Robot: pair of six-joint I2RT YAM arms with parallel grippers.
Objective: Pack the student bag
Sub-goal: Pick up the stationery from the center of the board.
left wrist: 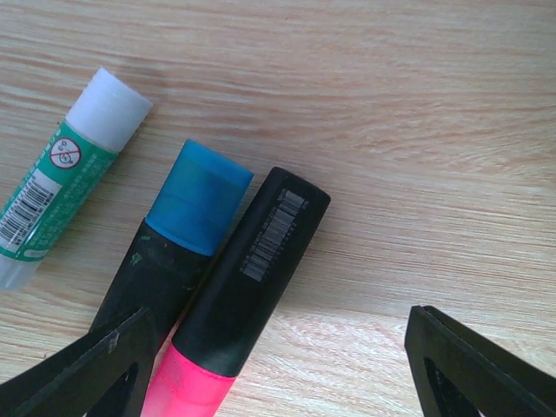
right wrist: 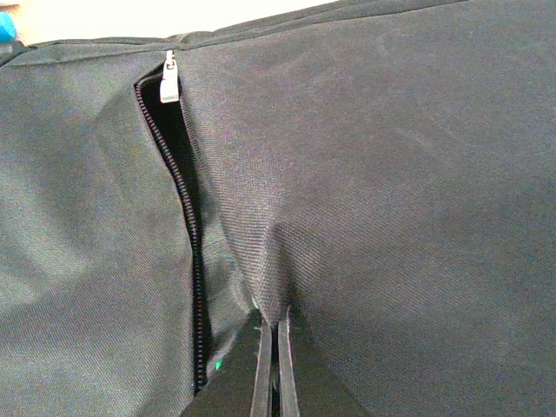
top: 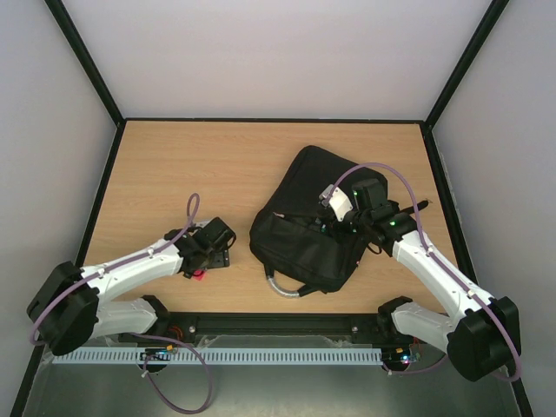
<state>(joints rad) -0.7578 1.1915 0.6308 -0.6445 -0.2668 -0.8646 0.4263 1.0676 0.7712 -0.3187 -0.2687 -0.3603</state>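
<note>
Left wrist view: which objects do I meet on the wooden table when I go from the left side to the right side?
glue stick with white cap and green label -> black marker with blue cap -> pink highlighter with black cap

Light wood-grain table, black frame round its edges. Student bag lies flat right of centre, grey handle toward the near edge, one zip partly open. On the left, well apart from the bag, three small items on bare wood: a green-and-white glue stick with a white cap, then a blue-capped black highlighter, then a black-and-pink highlighter. The two highlighters lie side by side, touching, the glue stick just beside them.
</note>
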